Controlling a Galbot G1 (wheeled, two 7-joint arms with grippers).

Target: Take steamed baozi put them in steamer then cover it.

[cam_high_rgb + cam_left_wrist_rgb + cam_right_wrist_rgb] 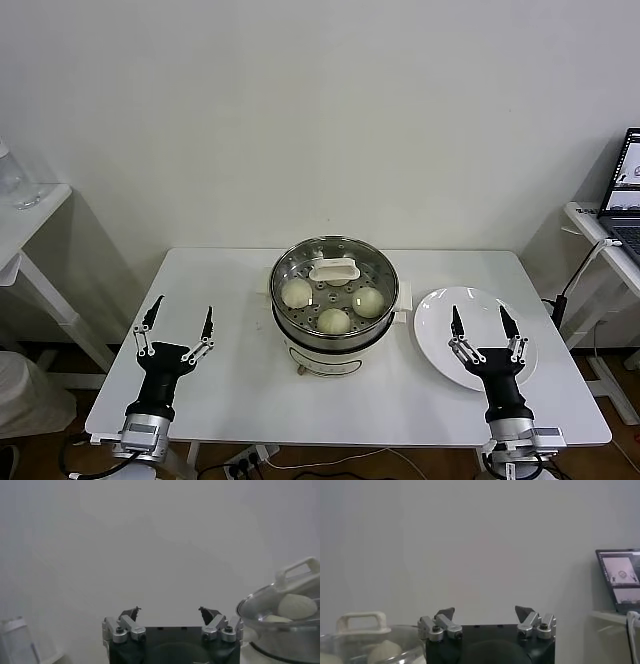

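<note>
Both grippers open and empty; lid already sits on the steamer between them.

The left gripper (180,322) and right gripper (483,323) hover near the table's (230,270) front corners, the right over a bare plate (440,305). Steamer (334,295) lies inward from both, about equally near. Through the lid (334,270) three baozi (333,320) show; a fourth may hide under the handle.

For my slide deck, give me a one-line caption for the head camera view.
Glass lid covers the steamer of baozi; plate empty, both open end effectors, left and right, idle.
</note>
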